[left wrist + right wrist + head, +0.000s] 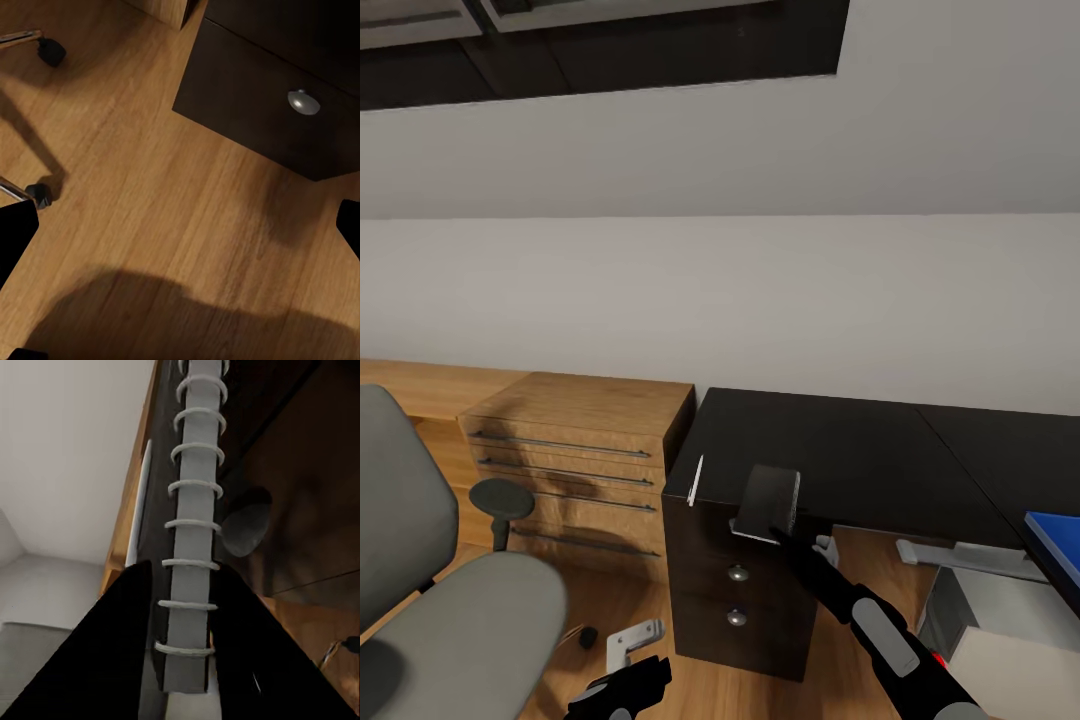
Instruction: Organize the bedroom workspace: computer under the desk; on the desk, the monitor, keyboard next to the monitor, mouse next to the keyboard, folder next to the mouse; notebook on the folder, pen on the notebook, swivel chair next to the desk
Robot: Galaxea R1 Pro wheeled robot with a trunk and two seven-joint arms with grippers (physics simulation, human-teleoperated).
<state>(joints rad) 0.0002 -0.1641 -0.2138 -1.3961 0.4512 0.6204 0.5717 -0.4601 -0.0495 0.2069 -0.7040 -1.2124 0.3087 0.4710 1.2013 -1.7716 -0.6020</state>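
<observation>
My right gripper is shut on the dark grey notebook, holding it tilted over the front edge of the black desk, above the drawer unit. In the right wrist view the notebook's spiral spine runs between my two black fingers. The white pen lies at the desk's left edge. The blue folder rests on the desk at far right. The grey swivel chair stands at left. The light grey computer sits under the desk. My left gripper hangs open, low over the floor.
A light-wood chest of drawers stands against the wall left of the desk. The chair's metal leg and casters are on the wood floor near my left gripper. A pale grey flat piece lies above the computer.
</observation>
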